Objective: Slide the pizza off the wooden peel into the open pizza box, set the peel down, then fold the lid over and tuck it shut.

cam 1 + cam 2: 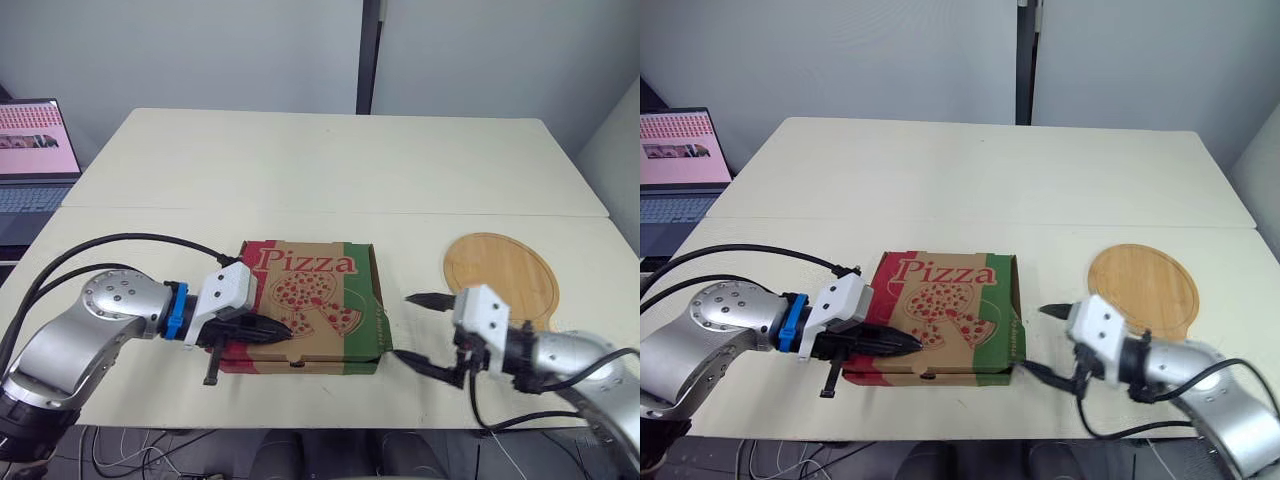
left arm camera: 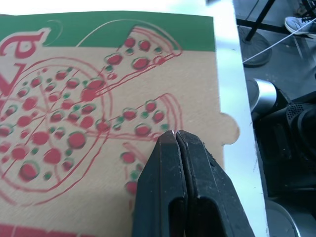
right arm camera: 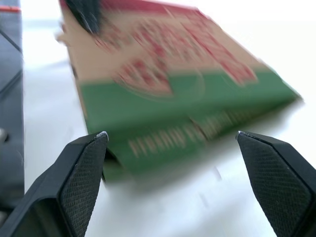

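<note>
The pizza box [image 1: 310, 300] lies near the table's front edge with its printed lid [image 2: 98, 89] folded down over it. My left gripper [image 1: 280, 328] is shut, its tips resting on the lid's front left part. My right gripper [image 1: 415, 330] stands open just to the right of the box, its fingers [image 3: 84, 173] spread wide and facing the box's green side wall [image 3: 187, 133], apart from it. The round wooden peel [image 1: 503, 275] lies flat on the table at the right, bare. The pizza is hidden inside the box.
An open laptop [image 1: 35, 150] sits at the far left beside the table. A seam [image 1: 330, 212] runs across the cream table behind the box. The table's front edge lies close under both grippers.
</note>
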Action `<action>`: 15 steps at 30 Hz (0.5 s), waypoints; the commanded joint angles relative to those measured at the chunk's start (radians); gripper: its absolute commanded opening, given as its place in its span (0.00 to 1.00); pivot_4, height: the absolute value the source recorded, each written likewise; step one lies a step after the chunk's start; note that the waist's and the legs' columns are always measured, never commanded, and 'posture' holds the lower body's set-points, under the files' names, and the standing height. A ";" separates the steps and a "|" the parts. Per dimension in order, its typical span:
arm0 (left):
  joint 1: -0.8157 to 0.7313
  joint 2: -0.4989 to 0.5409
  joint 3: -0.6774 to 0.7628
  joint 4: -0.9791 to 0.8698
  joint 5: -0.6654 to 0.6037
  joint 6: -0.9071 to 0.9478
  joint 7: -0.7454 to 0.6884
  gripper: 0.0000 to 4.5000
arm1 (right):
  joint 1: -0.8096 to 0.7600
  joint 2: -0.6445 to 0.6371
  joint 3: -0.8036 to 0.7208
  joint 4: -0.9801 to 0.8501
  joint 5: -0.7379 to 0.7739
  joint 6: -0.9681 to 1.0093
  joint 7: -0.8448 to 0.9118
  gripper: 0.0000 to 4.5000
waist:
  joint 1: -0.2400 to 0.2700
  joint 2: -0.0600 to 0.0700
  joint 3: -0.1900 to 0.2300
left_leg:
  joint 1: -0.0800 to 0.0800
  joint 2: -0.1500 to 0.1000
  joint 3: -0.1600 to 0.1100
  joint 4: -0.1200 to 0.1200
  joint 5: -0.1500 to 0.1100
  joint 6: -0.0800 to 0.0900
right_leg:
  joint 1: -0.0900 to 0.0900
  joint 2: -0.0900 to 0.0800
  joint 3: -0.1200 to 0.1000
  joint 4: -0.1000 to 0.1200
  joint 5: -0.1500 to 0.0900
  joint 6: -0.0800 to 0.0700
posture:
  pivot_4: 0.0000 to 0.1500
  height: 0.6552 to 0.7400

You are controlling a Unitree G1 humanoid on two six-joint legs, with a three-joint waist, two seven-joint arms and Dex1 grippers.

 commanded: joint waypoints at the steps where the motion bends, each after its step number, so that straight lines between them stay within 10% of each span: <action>1: -0.005 0.007 -0.004 0.008 0.021 0.005 0.001 0.00 | -0.022 -0.005 0.026 0.053 -0.018 -0.027 0.016 0.88 | 0.000 0.000 0.000 | 0.000 0.000 0.000 0.000 0.000 0.000 | 0.000 0.000 0.000 0.000 0.000 0.000 | 1.00 0.92; 12: 0.005 0.011 0.002 -0.005 0.016 0.016 0.008 0.00 | -0.052 0.069 0.210 0.055 -0.030 -0.073 0.046 0.03 | 0.000 0.000 0.000 | 0.000 0.000 0.000 0.000 0.000 0.000 | 0.000 0.000 0.000 0.000 0.000 0.000 | 1.00 0.92; 15: 0.005 0.010 0.005 -0.016 0.007 0.030 0.015 0.00 | -0.065 0.079 0.227 0.024 0.011 -0.034 0.046 0.01 | 0.000 0.000 0.000 | 0.000 0.000 0.000 0.000 0.000 0.000 | 0.000 0.000 0.000 0.000 0.000 0.000 | 1.00 0.92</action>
